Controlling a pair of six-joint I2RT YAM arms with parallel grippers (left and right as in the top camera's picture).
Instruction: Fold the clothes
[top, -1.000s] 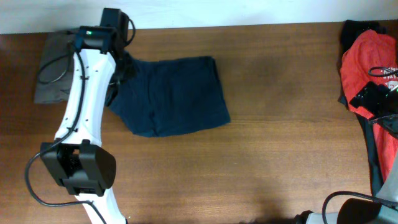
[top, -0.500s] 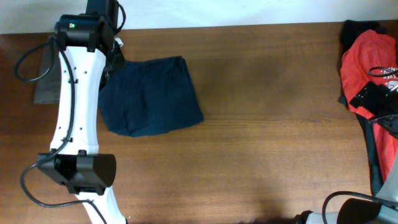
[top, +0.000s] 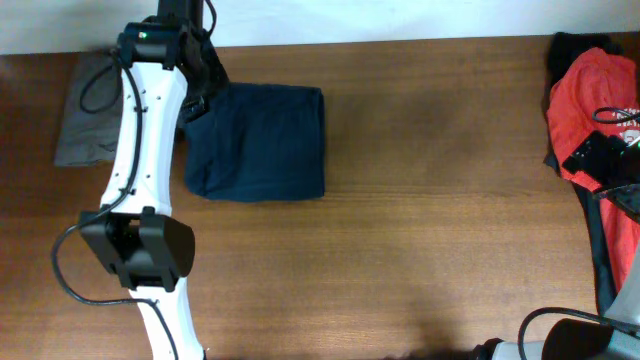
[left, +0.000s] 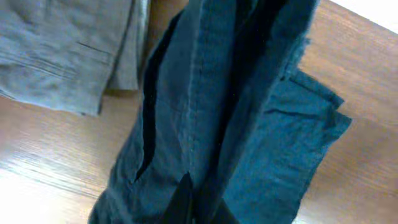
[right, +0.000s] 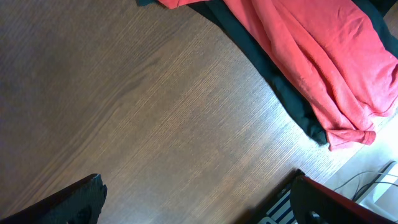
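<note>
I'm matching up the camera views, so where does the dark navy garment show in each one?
Overhead: navy garment, upper left of centre.
Left wrist: fills the middle, top to bottom.
Right wrist: not in it.
Shared landmark: grey-khaki garment, just left of it in overhead and left wrist.

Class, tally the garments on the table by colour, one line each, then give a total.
Navy blue garment: 1
Grey-khaki garment: 1
Red garment: 1
Dark cloth under the red one: 1, as far as can be seen
Total: 4
</note>
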